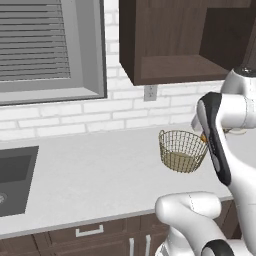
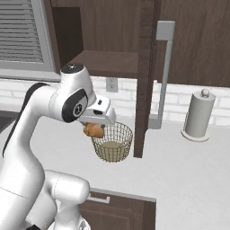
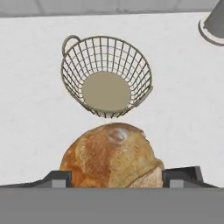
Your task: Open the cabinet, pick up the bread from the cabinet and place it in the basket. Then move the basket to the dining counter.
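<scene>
Dark brown wood makes up the one cabinet (image 2: 108,31), which hangs high above the tool (image 2: 95,129). Its door (image 2: 146,76) stands swung open, edge-on in the right base view, with one long silver handle (image 2: 165,72) beyond it. One pale grey surface (image 1: 100,170) lies below the tool. One window with blinds (image 1: 35,45) is on the wall far to the tool's left, and one dark sink (image 1: 15,175) sits in the surface under it.

One wire basket (image 3: 106,74) stands on the surface, just ahead of the tool and lower than it. It is empty, and its beige bottom shows through the mesh. One paper towel roll (image 2: 198,114) stands upright well off to the tool's right. One wall socket (image 1: 150,92) is on the white bricks behind the basket.

One bread (image 3: 111,155) roll, golden brown, sits between the tool's two dark fingers (image 3: 57,178). The tool is holding the bread with its jaws set wide around it, up in the air near the basket's rim and not yet over its middle.

The left base view shows the sink; the arm hides the bread and tool there. The right base view shows the paper towel roll and the handle. The hand view looks down into the basket.
</scene>
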